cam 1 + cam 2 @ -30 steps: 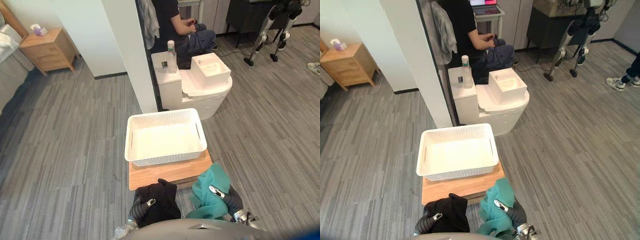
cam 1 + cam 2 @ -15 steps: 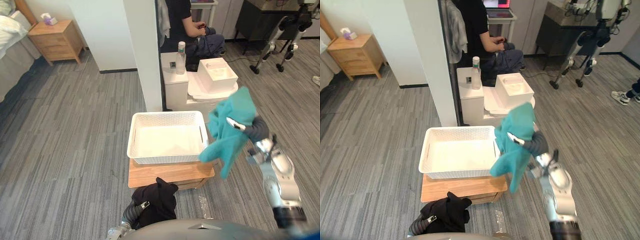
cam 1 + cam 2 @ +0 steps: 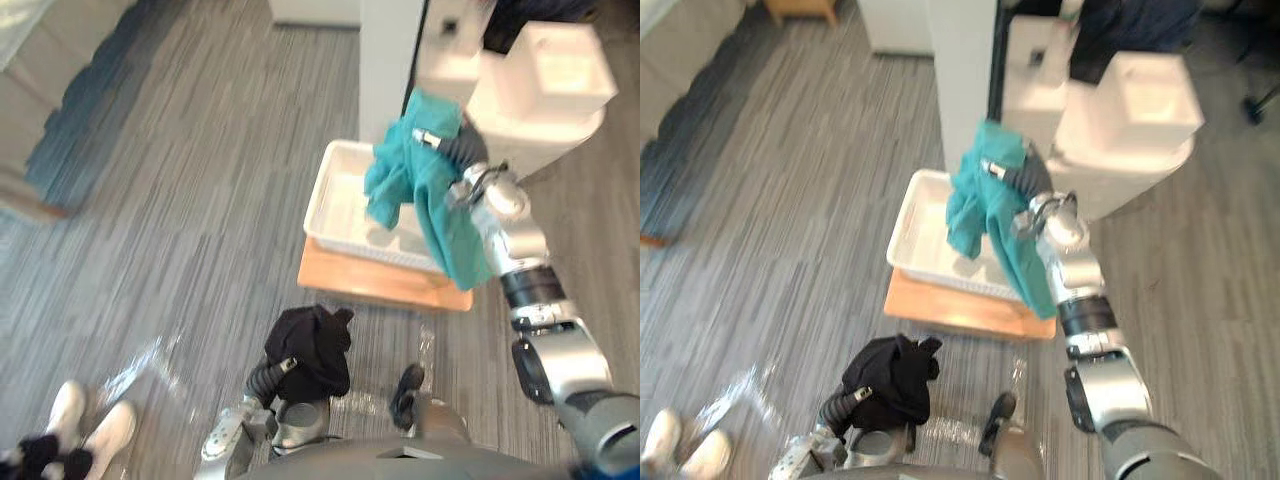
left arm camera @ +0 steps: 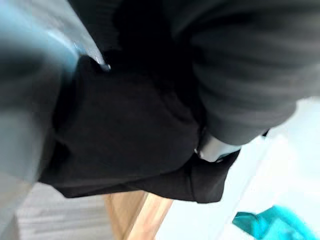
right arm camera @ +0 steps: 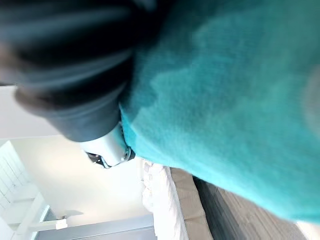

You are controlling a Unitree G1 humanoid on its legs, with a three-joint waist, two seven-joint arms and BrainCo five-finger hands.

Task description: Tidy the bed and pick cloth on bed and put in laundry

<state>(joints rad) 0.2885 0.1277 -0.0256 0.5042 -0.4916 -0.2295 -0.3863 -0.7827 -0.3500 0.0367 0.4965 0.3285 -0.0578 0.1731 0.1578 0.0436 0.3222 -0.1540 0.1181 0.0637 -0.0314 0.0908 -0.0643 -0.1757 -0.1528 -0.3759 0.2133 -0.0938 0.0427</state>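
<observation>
Right hand (image 3: pixel 458 150) grips teal fabric cloth (image 3: pixel 415 190) above white lattice plastic basket (image 3: pixel 322 198). Its tail overhangs the right rim and could spill outside. Left hand (image 3: pixel 278 374) clutches black fabric cloth (image 3: pixel 312 345).

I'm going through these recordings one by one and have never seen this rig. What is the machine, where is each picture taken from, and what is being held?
This is a humanoid robot on two legs, with two arms ending in hands. The two wide pictures come from a pair of cameras on its head, looking down at the floor in front of it. The two close pictures come from a camera on each wrist.

On the floor, a white basket sits on a low wooden stand. The right hand is raised above the basket, its fingers curled round a teal cloth that hangs down over it. The left hand is low, close to the robot's body, clutching a black cloth. A person's shoes show in the lower left corner.
</observation>
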